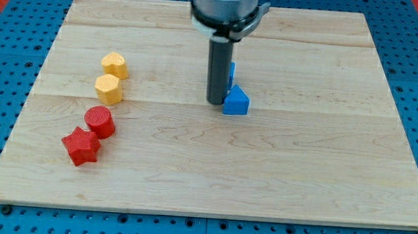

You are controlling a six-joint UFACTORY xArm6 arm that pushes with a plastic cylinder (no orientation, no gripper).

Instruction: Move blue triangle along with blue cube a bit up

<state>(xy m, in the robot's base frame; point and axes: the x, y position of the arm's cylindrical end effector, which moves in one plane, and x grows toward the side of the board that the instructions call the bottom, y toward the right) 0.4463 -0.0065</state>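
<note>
A: Where does my tip (216, 103) stand right now?

B: At the middle of the wooden surface (301, 175), touching or just beside the left face of the blue triangle (236, 102). The blue cube (231, 71) sits just above the triangle toward the view's top, mostly hidden behind the rod, so only a sliver of it shows.

A: And the hand?

B: There is no hand to open or close, only the rod, and it has hold of nothing. It can only shove.

A: So what could go wrong?

B: The tip is at the triangle's side, not below it. I judge that a push from here would send the triangle toward the view's right instead of up, and split it from the cube. The tip probably needs to come round under the triangle first.

A: And once it is under?

B: An off-centre push could spin the triangle, so it slips past the cube rather than carrying it along. Whether the two blocks actually touch I cannot tell; the rod covers the joint.

A: Any trouble from the others?

B: Unlikely. The two yellow blocks (114, 65) (108, 89), the red cylinder (99, 120) and the red star (81, 146) lie well apart at the view's left.
</note>
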